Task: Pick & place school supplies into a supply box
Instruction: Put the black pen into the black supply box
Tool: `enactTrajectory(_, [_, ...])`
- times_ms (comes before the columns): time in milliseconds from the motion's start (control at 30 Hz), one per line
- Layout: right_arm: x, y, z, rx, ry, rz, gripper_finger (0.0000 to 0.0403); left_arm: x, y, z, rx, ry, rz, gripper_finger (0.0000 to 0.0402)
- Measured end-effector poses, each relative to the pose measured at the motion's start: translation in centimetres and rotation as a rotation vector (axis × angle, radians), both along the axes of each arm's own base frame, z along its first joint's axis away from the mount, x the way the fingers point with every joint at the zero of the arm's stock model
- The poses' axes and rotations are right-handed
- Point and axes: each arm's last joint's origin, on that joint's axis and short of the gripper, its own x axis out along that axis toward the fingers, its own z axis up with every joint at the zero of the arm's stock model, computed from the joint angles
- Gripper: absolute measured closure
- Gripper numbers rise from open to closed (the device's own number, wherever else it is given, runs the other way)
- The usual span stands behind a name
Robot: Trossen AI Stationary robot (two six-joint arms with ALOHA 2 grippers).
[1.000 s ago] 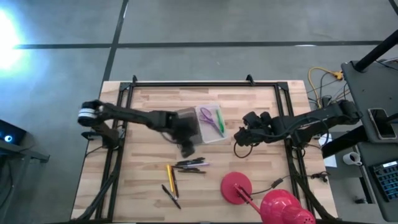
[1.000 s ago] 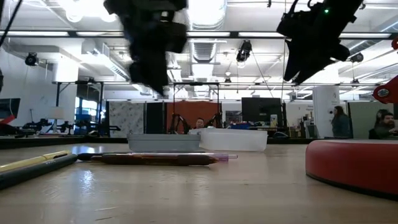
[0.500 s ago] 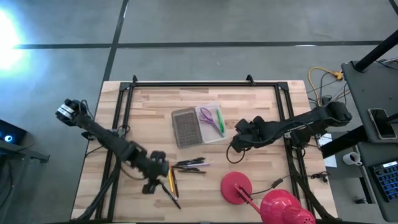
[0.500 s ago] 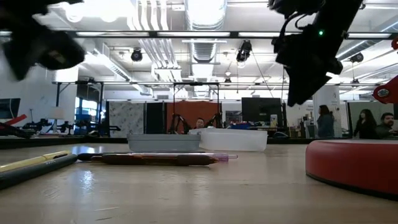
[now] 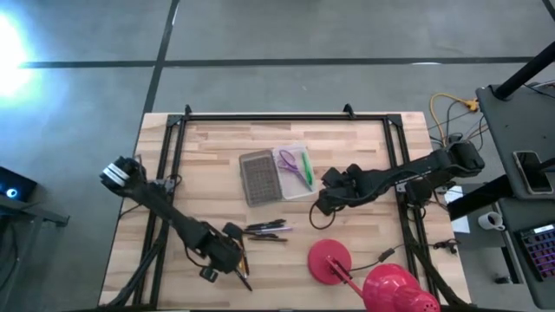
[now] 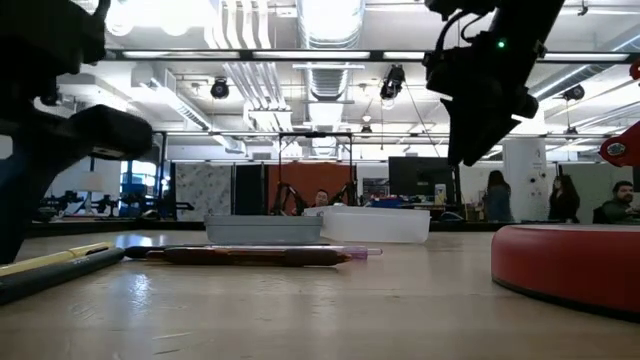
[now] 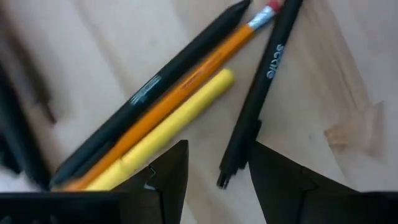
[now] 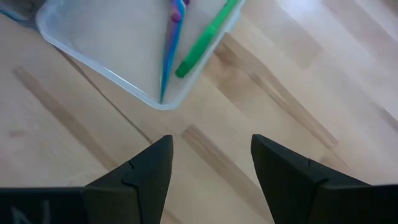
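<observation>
My left gripper (image 7: 217, 182) is open, low over the near-left pens (image 5: 227, 256). Its fingers stand on either side of the end of a black pen (image 7: 249, 118) without touching it. Beside that pen lie a yellow marker (image 7: 171, 127), an orange pencil (image 7: 186, 87) and another black pen (image 7: 168, 74), all flat on the wood. More dark pens (image 5: 264, 230) lie mid-table. The clear supply box (image 5: 297, 170) holds purple scissors (image 8: 172, 37) and a green marker (image 8: 205, 34). Its grey lid (image 5: 258, 178) lies beside it. My right gripper (image 8: 211, 168) is open above the table, just off the box's corner (image 5: 325, 201).
A red lamp lies near the table's near right corner, with its round base (image 5: 329, 263) on the wood and its shade (image 5: 395, 290) at the near edge. Bare wood shows on the table's far side and at its left. Black frame rails (image 5: 169, 173) run along the sides.
My left arm has swung fast from over the grey lid toward the table's near edge and come down low over the yellow marker and black pen. My right gripper has drifted a little toward the near-left, staying beside the box. The supplies have kept still.
</observation>
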Motion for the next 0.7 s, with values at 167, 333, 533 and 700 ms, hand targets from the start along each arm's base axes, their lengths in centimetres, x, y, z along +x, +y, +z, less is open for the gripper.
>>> enactTrajectory(167, [0.1, 0.0, 0.2, 0.002, -0.008, 0.0, 0.0193, 1.2, -1.0, -0.5, 0.013, 0.0, -0.041, 0.0252])
enactTrajectory(333, [0.1, 0.1, 0.1, 0.021, 0.002, 0.008, 0.0193, 1.2, -1.3, -0.8, 0.021, 0.006, -0.046, 0.0261])
enactTrajectory(533, [0.0, 0.1, 0.1, 0.023, 0.008, 0.015, 0.0193, 1.1, -1.6, -0.7, 0.014, -0.01, -0.057, 0.0301])
enactTrajectory(700, [-0.1, 0.1, 0.0, 0.019, 0.021, 0.018, 0.0193, 1.3, -1.8, -1.2, 0.007, -0.012, -0.051, 0.0353])
